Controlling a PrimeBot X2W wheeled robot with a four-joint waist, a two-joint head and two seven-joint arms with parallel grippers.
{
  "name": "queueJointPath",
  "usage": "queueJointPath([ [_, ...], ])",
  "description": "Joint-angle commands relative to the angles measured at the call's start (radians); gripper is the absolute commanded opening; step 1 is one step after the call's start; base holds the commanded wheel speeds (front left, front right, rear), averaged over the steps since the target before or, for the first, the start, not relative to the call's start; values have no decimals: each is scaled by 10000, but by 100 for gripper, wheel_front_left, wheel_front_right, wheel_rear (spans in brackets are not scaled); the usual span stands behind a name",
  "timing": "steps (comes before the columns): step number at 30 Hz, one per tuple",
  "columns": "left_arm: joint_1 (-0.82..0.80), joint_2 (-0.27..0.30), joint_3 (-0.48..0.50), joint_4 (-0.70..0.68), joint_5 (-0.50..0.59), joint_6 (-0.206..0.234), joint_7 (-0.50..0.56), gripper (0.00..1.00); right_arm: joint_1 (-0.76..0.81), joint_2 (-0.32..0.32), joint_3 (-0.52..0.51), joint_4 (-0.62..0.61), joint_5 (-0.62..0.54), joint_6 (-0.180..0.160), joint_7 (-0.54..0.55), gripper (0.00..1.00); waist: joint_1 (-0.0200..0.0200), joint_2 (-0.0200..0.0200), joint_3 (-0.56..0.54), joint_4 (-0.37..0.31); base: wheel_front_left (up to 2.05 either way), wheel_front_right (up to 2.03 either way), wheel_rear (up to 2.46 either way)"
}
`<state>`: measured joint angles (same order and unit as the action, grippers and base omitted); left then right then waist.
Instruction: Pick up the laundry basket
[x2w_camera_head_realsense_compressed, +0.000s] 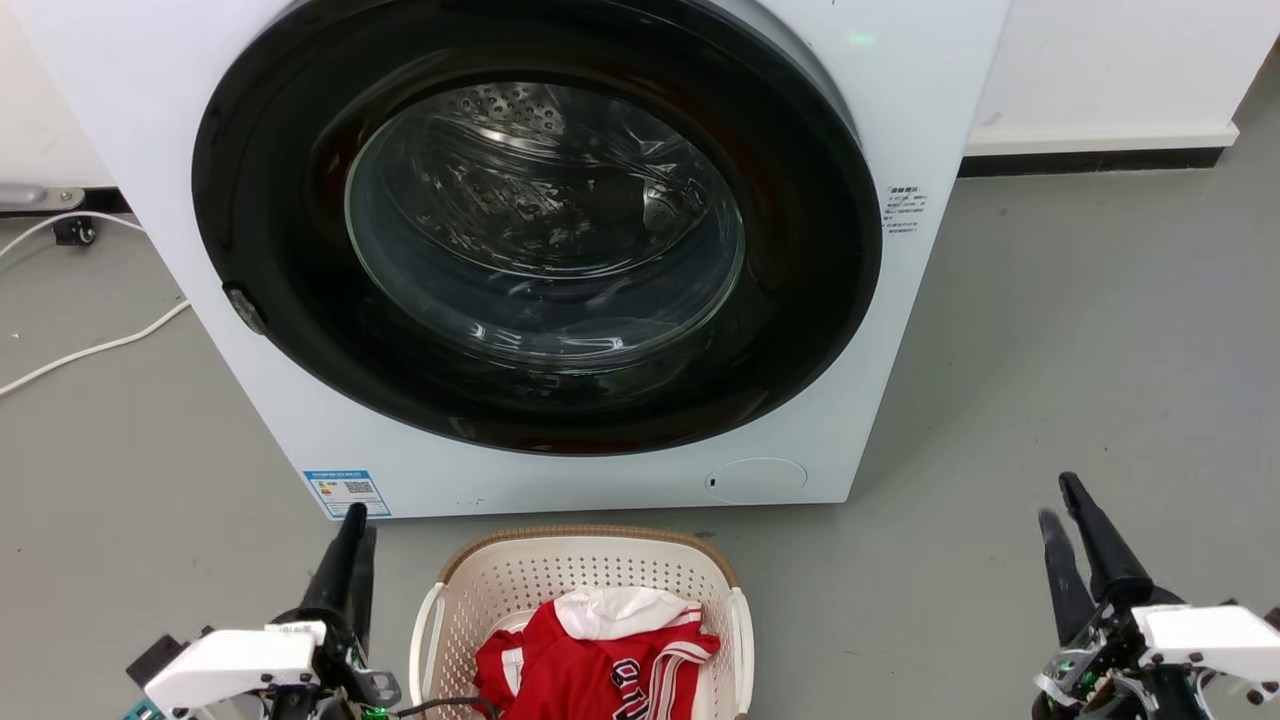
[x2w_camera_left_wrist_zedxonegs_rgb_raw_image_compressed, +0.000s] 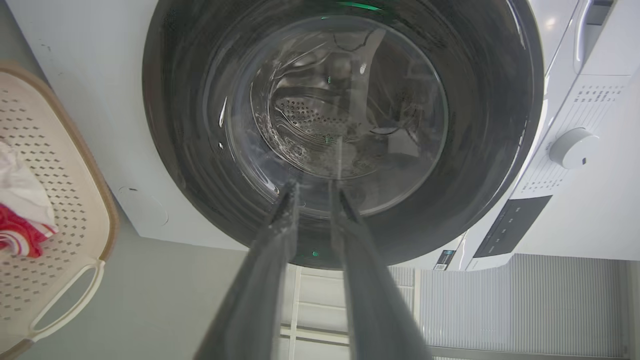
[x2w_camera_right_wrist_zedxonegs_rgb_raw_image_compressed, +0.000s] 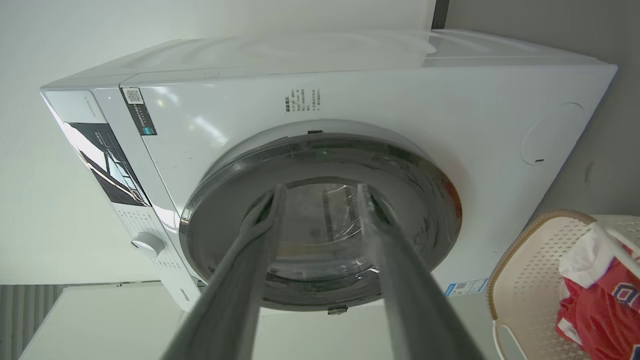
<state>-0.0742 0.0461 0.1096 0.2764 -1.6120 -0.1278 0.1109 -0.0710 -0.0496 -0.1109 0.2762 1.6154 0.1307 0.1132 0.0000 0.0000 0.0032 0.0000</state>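
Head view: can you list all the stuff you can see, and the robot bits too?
washing machine: one, white with a dark round door, at the back
sticker: one, blue, low on the machine's front at its left corner
laundry basket: one, cream with a brown rim, on the floor in front of the machine
clothes: a bundle, red and white, inside the basket
cable: at least one, white, on the floor at the left
floor: grey, all around
left gripper: one, dark, fingers slightly apart, left of the basket
right gripper: one, dark, open, far right of the basket
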Motion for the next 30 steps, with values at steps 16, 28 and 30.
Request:
queueJointPath([
  [16,-87,29,165,-965,2566,115,-801,100,-71,-16,-37,-902,-2939,0,-818,100,0,0,36,-3,0,0,0],
  [28,120,34,-324,-1628,5421,587,-1303,100,123,-17,508,-1638,-6234,0,-1322,100,0,0,66,2,0,0,0],
  [30,155,35,-381,-1696,5811,646,-1382,100,158,-17,592,-1716,-6732,0,-1402,100,0,0,69,4,0,0,0],
])
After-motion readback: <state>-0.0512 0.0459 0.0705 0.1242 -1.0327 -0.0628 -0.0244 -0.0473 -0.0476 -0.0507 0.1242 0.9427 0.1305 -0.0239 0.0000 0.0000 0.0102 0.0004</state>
